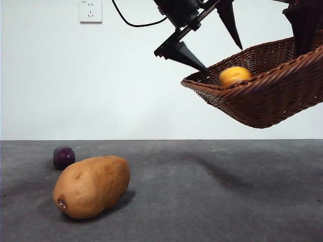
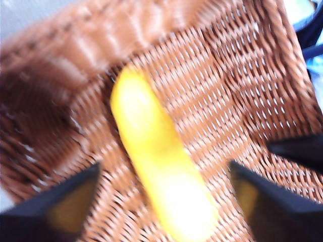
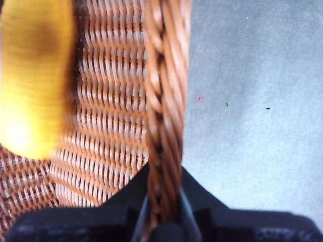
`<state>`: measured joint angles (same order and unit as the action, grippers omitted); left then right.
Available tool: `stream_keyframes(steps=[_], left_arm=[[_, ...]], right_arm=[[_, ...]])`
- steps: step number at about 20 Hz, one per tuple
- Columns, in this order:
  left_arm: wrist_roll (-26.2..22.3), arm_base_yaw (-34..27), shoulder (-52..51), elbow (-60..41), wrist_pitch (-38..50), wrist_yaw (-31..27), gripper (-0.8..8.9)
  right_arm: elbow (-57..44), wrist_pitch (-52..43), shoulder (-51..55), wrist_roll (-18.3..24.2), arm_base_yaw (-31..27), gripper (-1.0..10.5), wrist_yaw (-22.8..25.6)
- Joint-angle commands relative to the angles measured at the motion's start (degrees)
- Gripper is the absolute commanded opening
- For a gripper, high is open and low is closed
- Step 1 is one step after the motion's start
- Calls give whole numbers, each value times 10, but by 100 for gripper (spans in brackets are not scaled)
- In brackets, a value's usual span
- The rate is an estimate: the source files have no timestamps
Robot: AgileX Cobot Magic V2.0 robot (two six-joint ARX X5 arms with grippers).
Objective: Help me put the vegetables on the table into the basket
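Basket (image 1: 262,96): held off the table, tilted, its low corner toward the middle of the front view. My right gripper (image 3: 164,212) has its jaws closed on the braided rim (image 3: 164,75), the rim running straight up between them. In the front view this arm shows as a dark shape at the top right corner, over the basket's high end.

Contents: one yellow-orange piece (image 1: 234,76), lying on the woven floor near the low rim. The left wrist view shows it blurred and stretched (image 2: 161,181); the right wrist view shows it just inside the rim (image 3: 35,75). Nothing else visible inside.

My left gripper (image 1: 202,43) hangs above the basket's open top, jaws spread wide, holding nothing. Its fingertips (image 2: 65,201) stand either side of the yellow piece and apart from it.

Table (image 1: 212,191): dark grey, mottled, matte. Potato (image 1: 92,186) lies on it at the near left, large, tan-brown. Purple ball (image 1: 64,157) sits just behind it, close but whether touching I cannot tell. Both are well apart from the basket.

Room: plain white wall behind; a white wall socket (image 1: 91,11) high on the left; a black cable (image 1: 133,22) looping to the left arm.

Count: vegetables 3 (1 in basket, 2 on table); baskets 1; grippers 2.
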<state>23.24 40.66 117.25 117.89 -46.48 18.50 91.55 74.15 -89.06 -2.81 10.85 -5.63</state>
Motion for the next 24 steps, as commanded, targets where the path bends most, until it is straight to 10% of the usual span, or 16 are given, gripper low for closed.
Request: stream_keyframes(steps=[1,11,18,24], left_arm=[[4,-12,0,-1,-4,-1,480],[-233,-35,-157,-1,-240,-159,479],[-228,-30,-229,-128,-292,-145,476],[-175,-8,-348,-464,-94,-122,476]], right_arm=[[1,-1,4,-6,1,-10,-6],[1,-10,3,-6,0,-10,12],[1,-15,3,0,0,-10,11],[1,-22,3,1,0,-10,11]])
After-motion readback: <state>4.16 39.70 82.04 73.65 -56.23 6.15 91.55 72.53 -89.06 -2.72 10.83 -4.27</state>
